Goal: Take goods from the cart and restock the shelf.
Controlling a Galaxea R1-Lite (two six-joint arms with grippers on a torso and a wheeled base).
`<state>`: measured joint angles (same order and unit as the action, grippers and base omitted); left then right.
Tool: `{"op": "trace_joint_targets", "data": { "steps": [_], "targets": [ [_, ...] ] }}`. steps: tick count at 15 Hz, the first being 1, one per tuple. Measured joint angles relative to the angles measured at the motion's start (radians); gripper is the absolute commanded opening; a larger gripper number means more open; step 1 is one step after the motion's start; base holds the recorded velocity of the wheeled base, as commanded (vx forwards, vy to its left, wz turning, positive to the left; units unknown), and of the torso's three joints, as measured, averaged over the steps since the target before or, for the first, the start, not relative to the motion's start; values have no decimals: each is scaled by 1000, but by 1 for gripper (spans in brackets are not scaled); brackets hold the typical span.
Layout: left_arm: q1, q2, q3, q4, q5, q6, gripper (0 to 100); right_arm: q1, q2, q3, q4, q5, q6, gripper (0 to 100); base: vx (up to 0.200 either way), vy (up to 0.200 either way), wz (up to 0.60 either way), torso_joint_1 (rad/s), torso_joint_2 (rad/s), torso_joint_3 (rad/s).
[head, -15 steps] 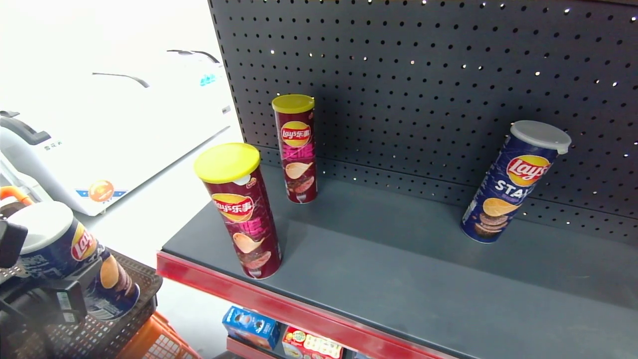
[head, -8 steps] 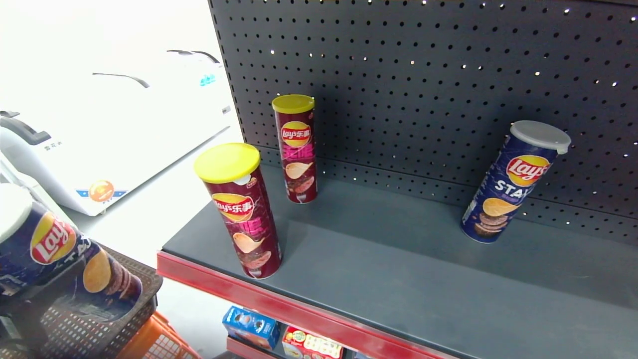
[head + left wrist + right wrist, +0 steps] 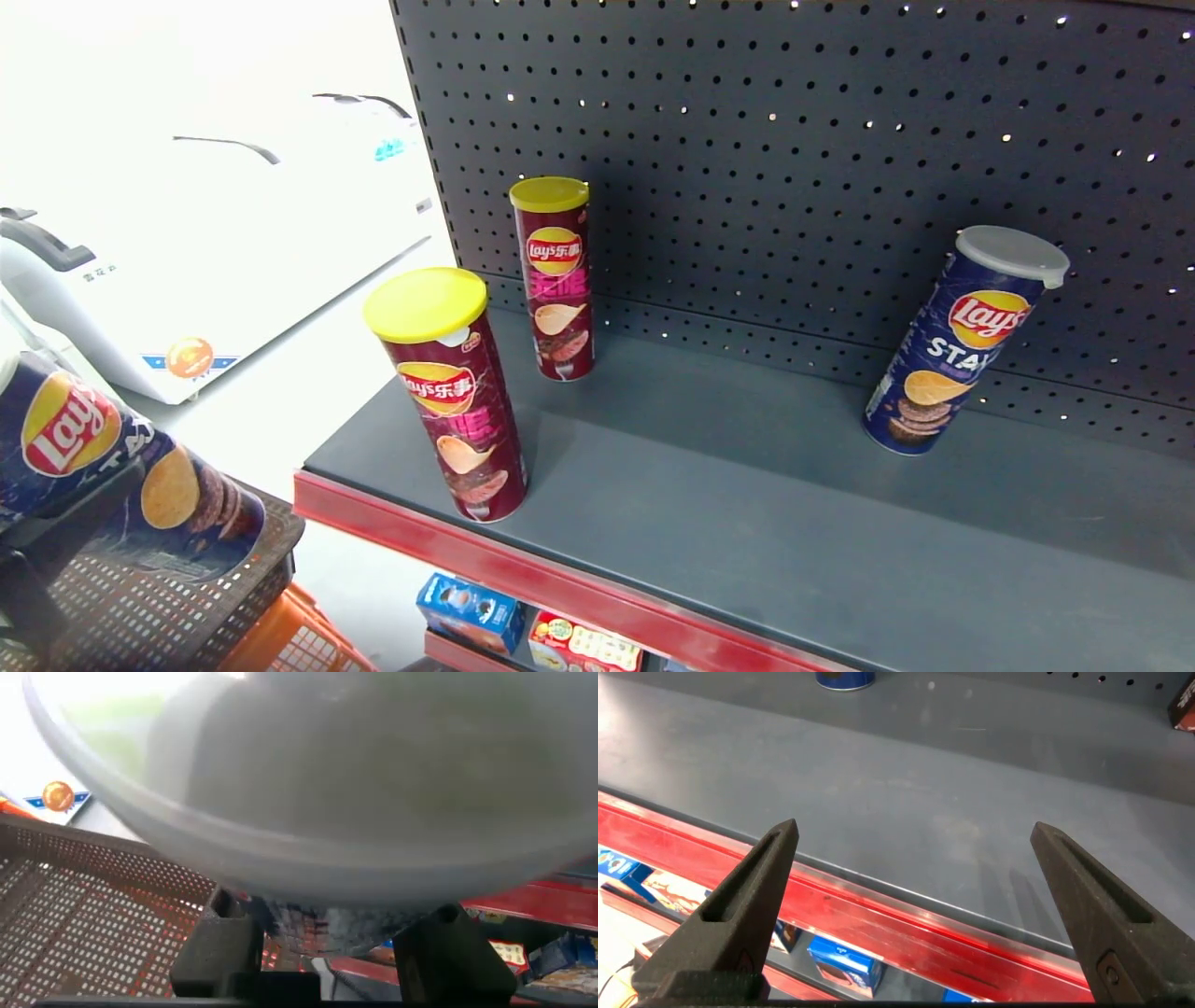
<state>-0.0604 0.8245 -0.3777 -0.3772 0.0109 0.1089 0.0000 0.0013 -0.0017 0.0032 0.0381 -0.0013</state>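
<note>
One blue can (image 3: 103,467), top cropped, fills left tool (image 3: 329,947).

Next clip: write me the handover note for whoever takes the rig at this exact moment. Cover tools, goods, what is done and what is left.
Left tool: shut on the held blue can, over the cart's dark basket, left of the shelf.
Right tool: open, holding nothing, in front of the shelf's red front edge.
On the shelf: front red can and back red can at the left, shelf blue can at the back right.
Done: one can gripped.
Left: set it on the shelf, probably in the bare middle, then release. Whether more goods remain in the basket cannot be told.
</note>
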Motion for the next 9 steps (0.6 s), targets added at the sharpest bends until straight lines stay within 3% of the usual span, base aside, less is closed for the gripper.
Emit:
{"op": "trace_joint_targets", "data": {
  "steps": [9],
  "targets": [
    [-26, 32, -13, -7, -18, -1, 0, 0, 0, 0, 0, 0, 0, 100, 0, 0, 0, 0, 0, 0]
  ]
}}
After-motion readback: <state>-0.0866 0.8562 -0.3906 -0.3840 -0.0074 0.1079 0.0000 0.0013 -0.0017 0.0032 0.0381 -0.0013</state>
